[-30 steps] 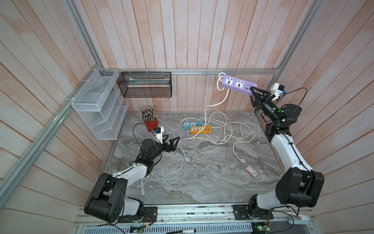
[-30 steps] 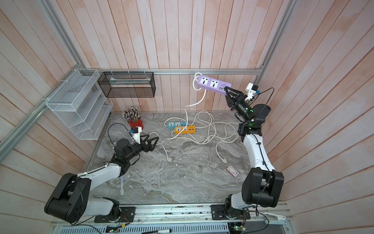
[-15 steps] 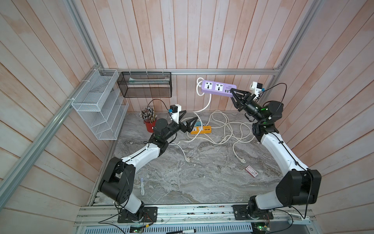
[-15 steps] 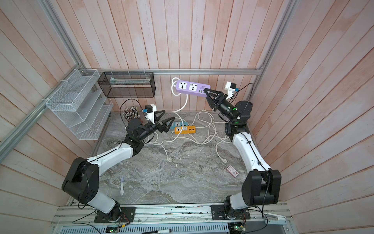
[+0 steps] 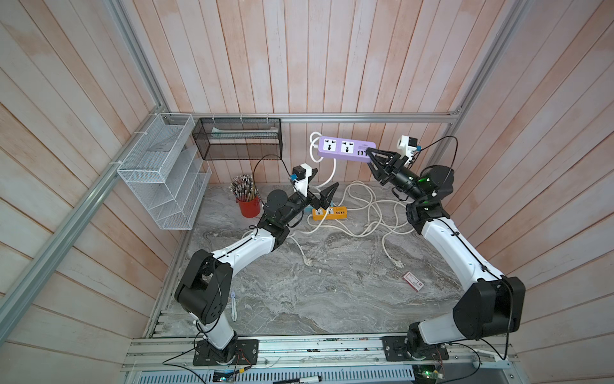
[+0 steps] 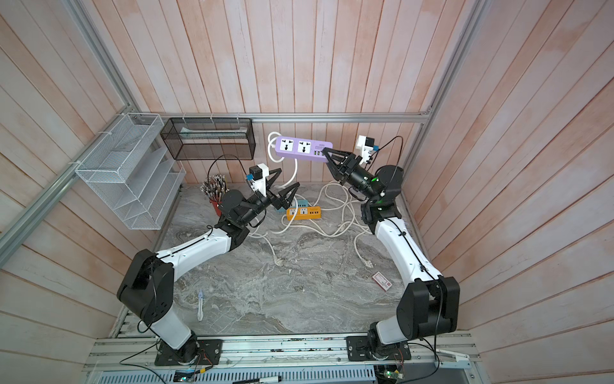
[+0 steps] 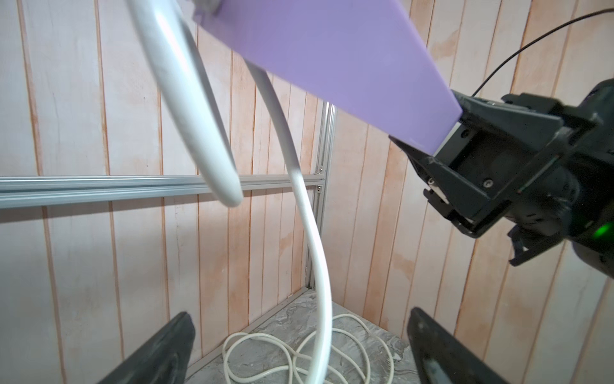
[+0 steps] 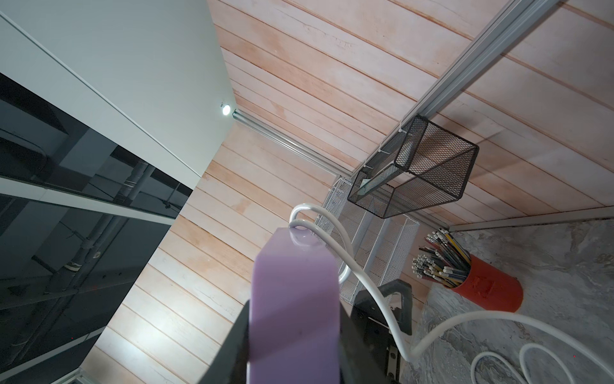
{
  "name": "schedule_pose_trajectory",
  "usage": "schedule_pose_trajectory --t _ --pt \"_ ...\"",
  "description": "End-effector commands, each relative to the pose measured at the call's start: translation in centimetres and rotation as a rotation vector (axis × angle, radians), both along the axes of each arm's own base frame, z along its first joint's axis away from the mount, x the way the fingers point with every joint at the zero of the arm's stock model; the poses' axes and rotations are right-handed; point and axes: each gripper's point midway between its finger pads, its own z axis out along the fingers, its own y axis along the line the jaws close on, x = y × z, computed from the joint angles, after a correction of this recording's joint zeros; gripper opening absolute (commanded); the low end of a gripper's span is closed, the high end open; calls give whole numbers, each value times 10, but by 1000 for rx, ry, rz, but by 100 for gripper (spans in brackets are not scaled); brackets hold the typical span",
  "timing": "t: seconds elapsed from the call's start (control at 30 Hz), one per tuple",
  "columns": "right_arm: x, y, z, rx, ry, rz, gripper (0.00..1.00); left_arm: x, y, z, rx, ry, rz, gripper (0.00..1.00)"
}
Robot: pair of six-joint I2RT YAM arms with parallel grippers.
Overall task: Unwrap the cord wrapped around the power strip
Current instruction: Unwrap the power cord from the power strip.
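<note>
My right gripper (image 5: 368, 156) holds a purple power strip (image 5: 345, 149) up in the air near the back wall, shut on its USB end. In the right wrist view the strip (image 8: 295, 299) fills the gap between the black fingers. A white cord (image 5: 332, 169) loops at the strip's far end, crosses it once and hangs down to the table. My left gripper (image 6: 286, 179) is open just below the strip. In the left wrist view the hanging cord (image 7: 309, 216) runs between its spread fingers (image 7: 172, 345) without touching them.
An orange power strip (image 5: 330, 212) and loose white cords (image 5: 365, 212) lie at the back of the marble table. A red cup of pencils (image 5: 248, 202), a black mesh basket (image 5: 237, 139) and a white wire rack (image 5: 162, 173) stand at the back left. A small card (image 5: 413, 281) lies front right.
My left arm rose from the table's left side and reached in under the strip. My right arm swung the strip leftward, away from the right wall.
</note>
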Motion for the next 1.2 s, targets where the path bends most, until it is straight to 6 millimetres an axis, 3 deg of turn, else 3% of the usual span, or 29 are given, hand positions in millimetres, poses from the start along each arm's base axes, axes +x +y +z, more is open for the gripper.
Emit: schedule_pose_trajectory --t 0.0,0.1,0.17,0.2,0.27,0.3,0.33,0.5,0.7,0.83,0.97,1.17 --pt "-14 0 34 41 -101 -2 23 18 -3 -8 66 -49 77 100" --pt "-16 4 35 47 -102 12 23 26 -11 -19 100 -40 67 98" --pt "-17 6 36 49 -103 18 23 30 -14 -23 113 -36 67 87" --pt "-17 6 37 48 -104 17 23 30 -15 -25 117 -33 66 71" --pt "-17 7 38 46 -106 18 23 32 -15 -28 120 -24 67 21" --pt "-17 7 36 43 -103 17 23 32 -15 -28 121 -21 64 5" --pt "-17 7 36 42 -103 17 23 32 -15 -29 122 -16 62 0" --pt "-19 8 32 46 -96 28 23 32 -5 -37 87 12 61 0" --pt "-34 3 35 110 -93 97 23 45 40 -52 -36 100 71 0" --pt "-45 4 27 122 -72 161 23 55 59 -55 -58 118 92 0" --pt "-63 12 2 79 -23 240 23 70 77 -51 -62 119 109 0" --pt "-80 17 -65 -99 128 256 23 91 99 -26 -58 78 129 0"
